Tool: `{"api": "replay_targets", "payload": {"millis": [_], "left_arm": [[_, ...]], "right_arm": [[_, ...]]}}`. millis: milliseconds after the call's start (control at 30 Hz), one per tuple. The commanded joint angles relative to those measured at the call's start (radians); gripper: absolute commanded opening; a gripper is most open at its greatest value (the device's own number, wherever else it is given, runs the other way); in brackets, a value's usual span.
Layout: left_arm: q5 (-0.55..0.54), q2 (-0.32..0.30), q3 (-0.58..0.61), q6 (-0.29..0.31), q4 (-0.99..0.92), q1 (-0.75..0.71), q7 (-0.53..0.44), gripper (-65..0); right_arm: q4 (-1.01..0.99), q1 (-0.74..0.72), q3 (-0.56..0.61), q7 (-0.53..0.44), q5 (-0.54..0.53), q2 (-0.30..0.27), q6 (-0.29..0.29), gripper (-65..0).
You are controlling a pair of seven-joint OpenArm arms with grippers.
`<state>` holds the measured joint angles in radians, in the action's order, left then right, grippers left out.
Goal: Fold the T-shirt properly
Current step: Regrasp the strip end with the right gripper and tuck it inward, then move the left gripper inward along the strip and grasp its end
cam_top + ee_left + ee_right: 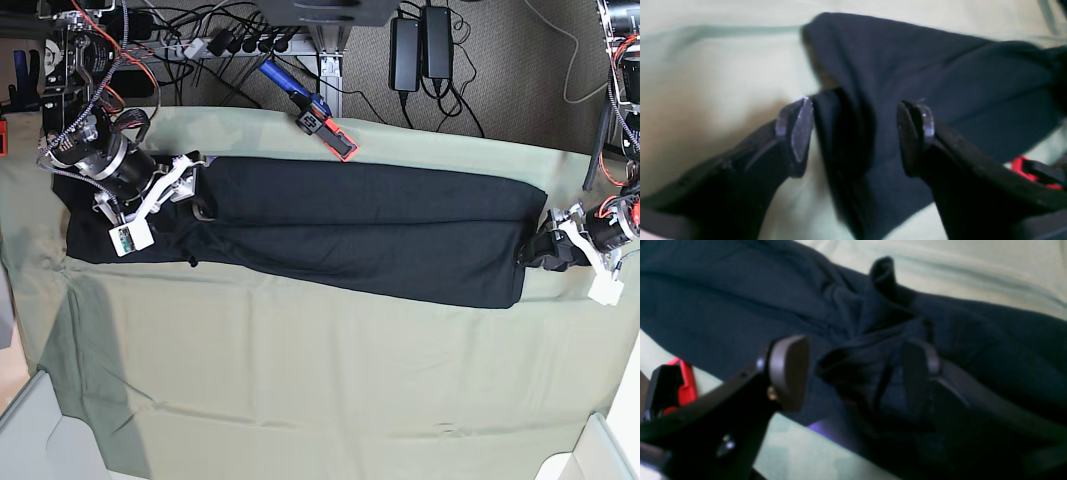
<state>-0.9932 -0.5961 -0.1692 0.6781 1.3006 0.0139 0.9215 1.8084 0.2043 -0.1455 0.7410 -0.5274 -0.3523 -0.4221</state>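
A pale green cloth covers the table, with brown carpet and tangled cables behind.

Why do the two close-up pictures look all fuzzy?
Left wrist view: the T-shirt and left gripper are soft, out of focus. Right wrist view: equally blurred around the right gripper. Base view: sharp, evenly lit, the pale green cloth clear.

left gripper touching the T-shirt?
Not touching. In the left wrist view the open left gripper is above a raised fold of the T-shirt, and that fold touches neither finger.
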Motion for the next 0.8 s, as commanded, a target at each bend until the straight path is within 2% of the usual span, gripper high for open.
{"api": "replay_targets", "payload": {"millis": [0, 167, 400, 767], "left_arm": [[0.003, -0.022, -0.007, 0.02, 0.015, 0.017, -0.047, -22.5], [0.151, -0.007, -0.006, 0.02, -0.014, 0.031, -0.122, -22.5], [0.126, 0.023, 0.001, 0.02, -0.053, 0.067, -0.116, -22.5], [0.15, 0.036, 0.117, 0.02, -0.053, 0.069, -0.144, -22.8]], "right_arm": [[0.018, -0.01, -0.008, -0.026, -0.015, -0.013, -0.068, -21.6], [0.018, -0.01, -0.008, -0.026, -0.015, -0.013, -0.068, -21.6], [0.018, -0.01, -0.008, -0.026, -0.015, -0.013, -0.068, -21.6], [0.018, -0.01, -0.008, -0.026, -0.014, -0.013, -0.068, -21.6]]}}
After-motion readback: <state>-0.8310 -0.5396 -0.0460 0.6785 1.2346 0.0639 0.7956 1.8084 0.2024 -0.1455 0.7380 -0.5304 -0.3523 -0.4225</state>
